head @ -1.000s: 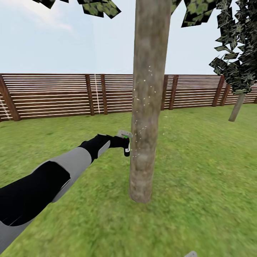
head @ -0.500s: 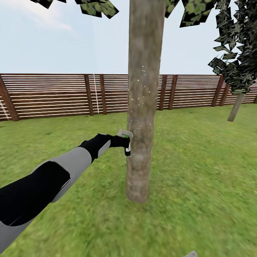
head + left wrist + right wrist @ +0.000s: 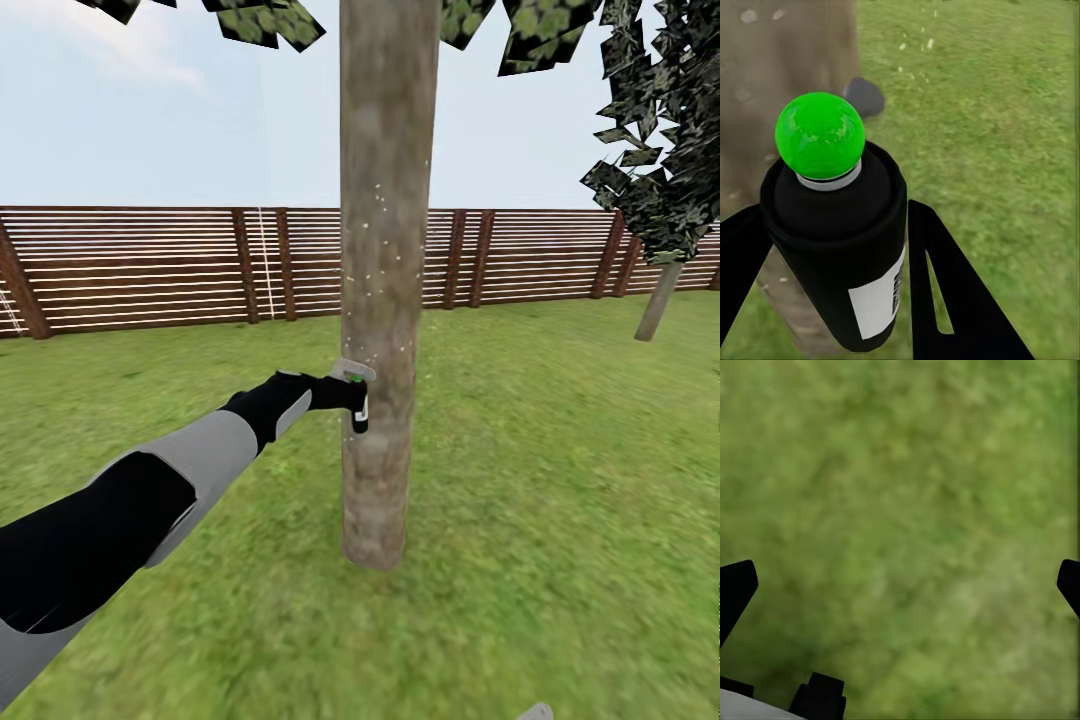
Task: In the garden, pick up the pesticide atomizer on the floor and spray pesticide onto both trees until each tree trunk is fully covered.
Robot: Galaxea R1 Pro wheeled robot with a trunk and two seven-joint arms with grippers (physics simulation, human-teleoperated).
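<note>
Grass [image 3: 560,520] is all around me, with a brown slat fence [image 3: 130,265] far behind. My left end effector [image 3: 352,392] is closed on the pesticide atomizer [image 3: 357,400], one black finger [image 3: 945,292] on each side of it. I hold it up off the ground, right beside the tree trunk [image 3: 380,300]; I cannot tell if it touches the bark. From my left wrist it looks like a fat black can [image 3: 840,247] with a white label and a shiny green ball [image 3: 820,135] on top. From my head it looks small, black and pale grey, with a green dot. Its long side runs up and down, and its top end points up. Tiny white specks sit on the grey-brown bark. Another tree [image 3: 660,180] stands far off by the fence. My right end effector [image 3: 900,585] is spread wide open over the grass, holding nothing.
</note>
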